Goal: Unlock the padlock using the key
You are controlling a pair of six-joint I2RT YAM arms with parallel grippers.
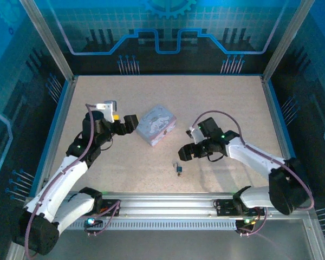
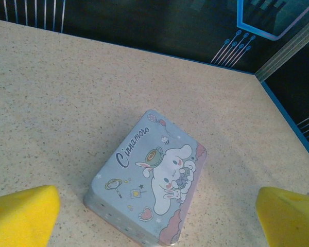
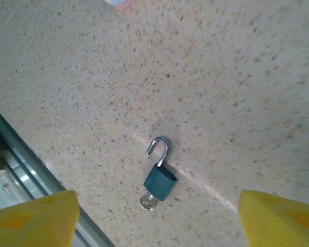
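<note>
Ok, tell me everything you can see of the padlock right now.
The padlock is tiny: a dark teal, squarish body and a thin silvery shackle. The shackle is open, one leg in the body, its hooked end free. The key sits in the body's bottom, its head sticking out. The lock lies flat on the speckled table, nothing else touching it.

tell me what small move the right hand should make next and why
Probably lift the right hand up and away: the padlock lies on the table with its shackle swung open and the key in its base, and the hand is open, touching neither.
</note>
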